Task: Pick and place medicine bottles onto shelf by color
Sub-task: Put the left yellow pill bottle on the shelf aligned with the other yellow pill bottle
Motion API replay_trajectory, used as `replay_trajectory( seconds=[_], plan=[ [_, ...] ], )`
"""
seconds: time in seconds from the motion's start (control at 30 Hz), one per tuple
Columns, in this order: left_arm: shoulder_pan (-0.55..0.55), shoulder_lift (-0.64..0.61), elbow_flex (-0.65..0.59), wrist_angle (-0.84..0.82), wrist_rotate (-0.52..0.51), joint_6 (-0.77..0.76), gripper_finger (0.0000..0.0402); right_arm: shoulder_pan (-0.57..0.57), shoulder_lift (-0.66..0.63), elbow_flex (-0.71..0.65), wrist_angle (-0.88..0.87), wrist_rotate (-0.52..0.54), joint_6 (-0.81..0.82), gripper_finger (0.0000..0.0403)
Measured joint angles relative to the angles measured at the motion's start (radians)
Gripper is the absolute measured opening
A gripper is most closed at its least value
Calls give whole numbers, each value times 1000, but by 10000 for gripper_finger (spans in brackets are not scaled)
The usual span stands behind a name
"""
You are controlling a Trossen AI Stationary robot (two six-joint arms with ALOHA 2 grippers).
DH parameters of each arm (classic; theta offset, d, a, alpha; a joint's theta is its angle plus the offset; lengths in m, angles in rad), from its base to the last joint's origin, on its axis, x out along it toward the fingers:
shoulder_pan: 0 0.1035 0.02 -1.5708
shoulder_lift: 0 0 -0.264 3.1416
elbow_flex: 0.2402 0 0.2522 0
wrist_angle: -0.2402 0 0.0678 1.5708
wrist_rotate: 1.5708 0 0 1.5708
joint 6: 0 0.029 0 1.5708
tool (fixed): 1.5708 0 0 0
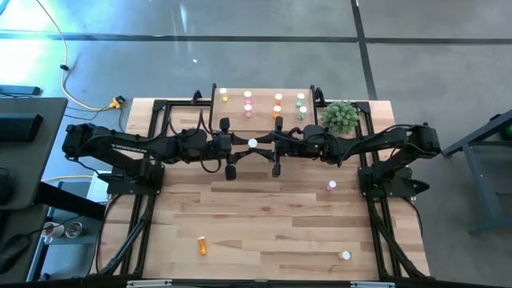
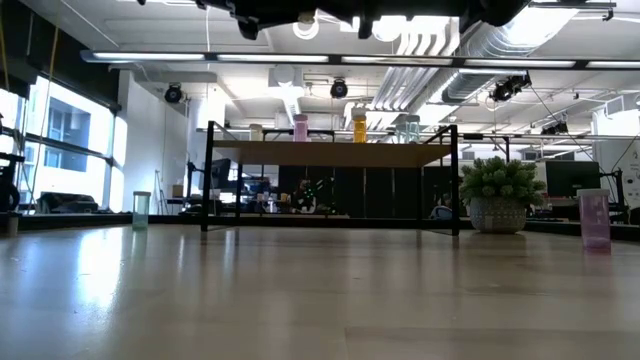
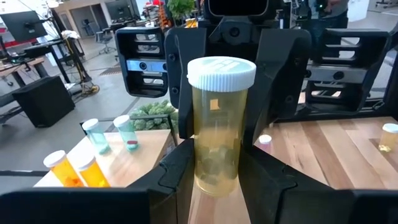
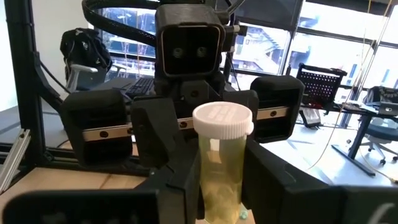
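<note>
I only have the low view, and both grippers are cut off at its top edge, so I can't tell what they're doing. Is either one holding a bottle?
Observer: Yes. The left gripper is shut on a yellow bottle, which is upright with its white cap on top.
Operator: And the right one?
Observer: The right gripper is closed on that same bottle from the opposite side. The two meet in the air, just in front of the shelf.
Operator: Any loose bottle I'm missing?
Observer: An orange bottle seems to lie on its side near the table edge far from the shelf, on the left arm's side.
</note>
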Motion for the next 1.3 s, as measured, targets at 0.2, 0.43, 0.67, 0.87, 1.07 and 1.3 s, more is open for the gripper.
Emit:
replay_trajectory(
  seconds=[0.2,0.43,0.67,0.87,1.07,1.3],
  plan=[
    [0,0,0,-39,-12,-6,118,0,0,0,-28,23,0,91],
    [1,0,0,-177,-58,-101,172,-6,0,0,-121,44,58,90],
    [1,0,0,-274,-60,-188,204,-13,0,0,-321,45,222,90],
    [1,0,0,-320,-9,-250,200,-10,0,0,-480,45,377,90],
    [0,0,0,-321,162,-336,200,20,0,0,-583,22,463,90],
    [-1,0,0,-321,235,-490,200,92,0,0,-615,-2,501,90]
  ],
)
